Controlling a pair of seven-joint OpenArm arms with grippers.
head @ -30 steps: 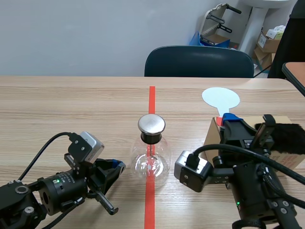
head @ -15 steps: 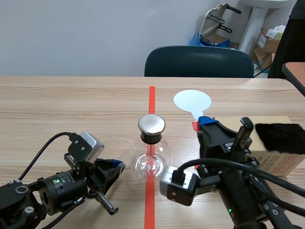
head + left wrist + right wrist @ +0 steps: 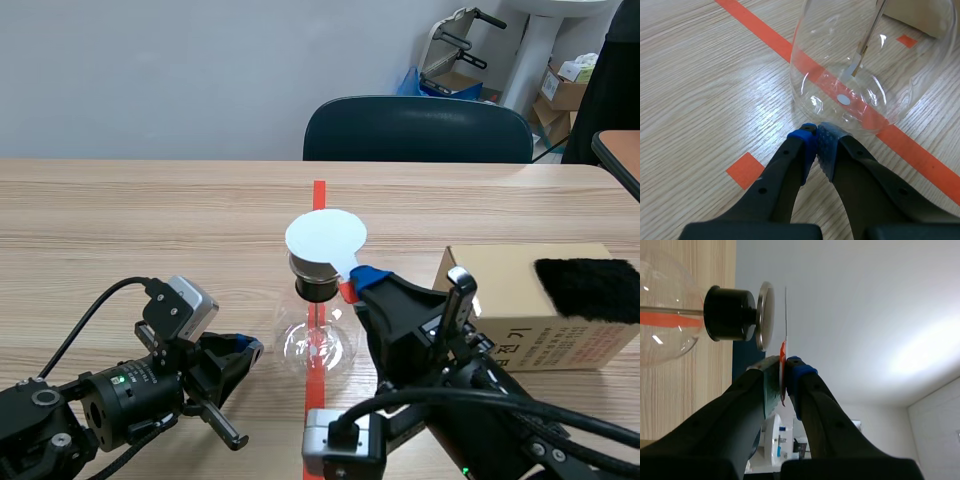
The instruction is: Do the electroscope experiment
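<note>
Right tool (image 3: 784,365) is clamped on the red handle of a thin paddle (image 3: 325,238), a flat pale round disc, stiff enough to stand out sideways from the grip. It hangs over the electroscope (image 3: 318,340), which sits on the red tape line mid-counter. From the right wrist the disc faces the metal cap (image 3: 765,315) edge-on, parallel to it, with a narrow gap between them.

Left tool (image 3: 816,137) has its pads pressed together on nothing, low on the wooden counter (image 3: 150,220) just beside the flask's base. I can't tell whether it touches the glass.

I judge this to be the approach step, bringing the paddle to the cap. Next I'd close that gap gently, keeping the disc flat, and watch the rod (image 3: 860,55) inside.

The flask is clear, round-bellied glass, smooth and easy to tip. It has a matte black stopper (image 3: 727,312) under the brushed cap. Off to the right is a cardboard box (image 3: 520,300) with a black furry patch (image 3: 590,288).
</note>
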